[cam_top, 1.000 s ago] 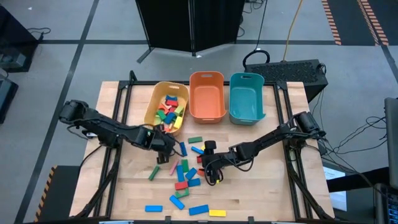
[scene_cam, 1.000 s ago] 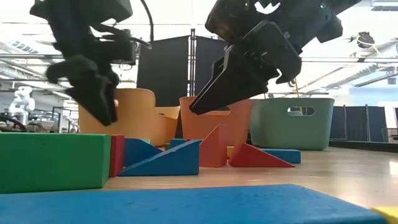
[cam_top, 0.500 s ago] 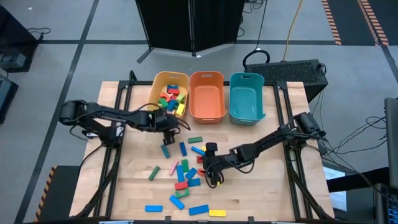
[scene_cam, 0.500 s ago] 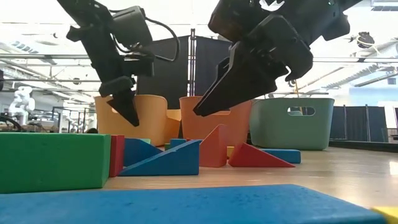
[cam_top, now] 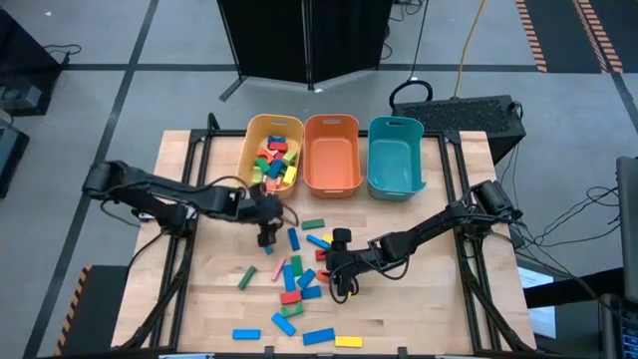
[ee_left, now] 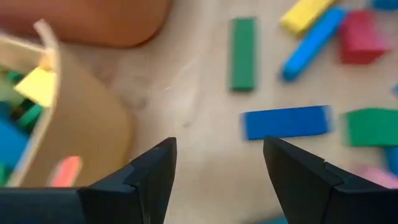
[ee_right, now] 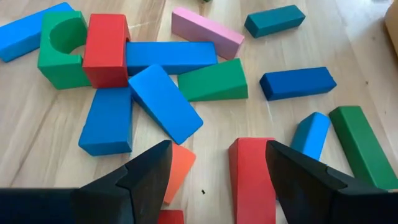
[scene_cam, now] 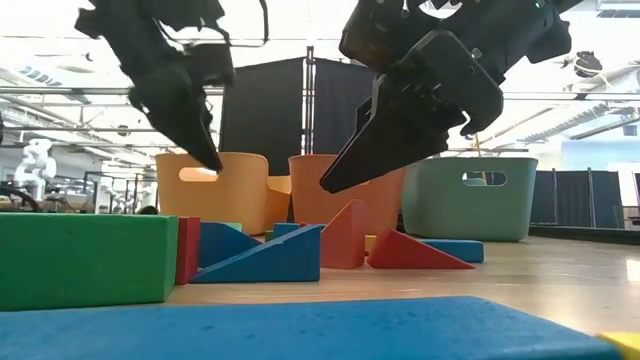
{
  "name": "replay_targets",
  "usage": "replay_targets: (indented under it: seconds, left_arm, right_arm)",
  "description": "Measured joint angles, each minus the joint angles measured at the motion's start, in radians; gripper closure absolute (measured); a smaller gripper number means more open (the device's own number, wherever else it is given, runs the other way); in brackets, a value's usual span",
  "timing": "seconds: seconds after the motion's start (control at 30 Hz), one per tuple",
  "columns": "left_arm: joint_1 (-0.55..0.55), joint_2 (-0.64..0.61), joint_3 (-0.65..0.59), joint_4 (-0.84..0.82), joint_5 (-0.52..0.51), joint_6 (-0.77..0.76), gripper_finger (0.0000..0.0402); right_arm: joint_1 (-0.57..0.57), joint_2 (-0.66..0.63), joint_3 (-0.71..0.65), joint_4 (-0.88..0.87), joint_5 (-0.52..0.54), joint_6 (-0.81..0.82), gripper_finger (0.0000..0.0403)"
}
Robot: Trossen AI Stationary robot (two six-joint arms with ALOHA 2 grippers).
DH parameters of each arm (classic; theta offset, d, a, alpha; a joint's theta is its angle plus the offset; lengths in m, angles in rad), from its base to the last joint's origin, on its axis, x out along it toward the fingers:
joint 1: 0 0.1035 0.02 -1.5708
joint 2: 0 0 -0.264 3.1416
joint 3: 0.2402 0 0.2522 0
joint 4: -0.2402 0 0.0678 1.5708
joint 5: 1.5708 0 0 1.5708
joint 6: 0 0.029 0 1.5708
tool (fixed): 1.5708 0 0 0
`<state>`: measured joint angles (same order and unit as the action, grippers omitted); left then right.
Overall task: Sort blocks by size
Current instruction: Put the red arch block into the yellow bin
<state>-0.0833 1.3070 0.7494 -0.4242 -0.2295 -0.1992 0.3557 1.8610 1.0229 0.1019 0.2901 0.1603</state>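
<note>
Loose blocks (cam_top: 299,269) in blue, red, green and pink lie flat on the wooden table (cam_top: 199,299); several more fill the yellow bin (cam_top: 269,165). My left gripper (cam_top: 265,237) hangs open over bare wood just in front of that bin (ee_left: 93,137), with a blue bar (ee_left: 285,121) ahead of it. My right gripper (cam_top: 341,287) stands open above the pile. Below its fingers (ee_right: 217,152) lie a red block (ee_right: 252,177) and an orange-red wedge (ee_right: 178,165). Its tips (scene_cam: 330,183) stay clear of the blocks.
The orange bin (cam_top: 332,150) and the teal bin (cam_top: 396,155) stand beside the yellow one at the far edge. Blue bars (cam_top: 246,334) and a yellow bar (cam_top: 349,341) lie near the front edge, and a green bar (cam_top: 246,277) lies left of the pile.
My left gripper has swung away from the near side toward the yellow bin and has risen, staying open. My right gripper has kept still over the pile.
</note>
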Motion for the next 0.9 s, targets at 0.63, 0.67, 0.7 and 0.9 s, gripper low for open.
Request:
replay_targets:
  seconds: [0.63,0.67,0.7,0.9]
  left_arm:
    - [-0.55,0.189,0.0,0.347,-0.258,-0.377,0.0159]
    - [-0.562,0.208,0.0,0.368,-0.265,-0.394,0.0159]
    - [-0.575,0.227,0.0,0.39,-0.273,-0.404,0.0159]
    - [-0.623,0.341,0.0,0.59,-0.277,-0.422,0.0159]
  right_arm:
    - [0.053,0.003,0.0,-0.001,0.003,0.064,0.0156]
    - [0.059,0.003,0.0,0.0,0.003,0.064,0.0156]
    - [0.065,0.003,0.0,0.0,0.008,0.064,0.0156]
    - [0.092,0.003,0.0,0.0,0.033,0.064,0.0156]
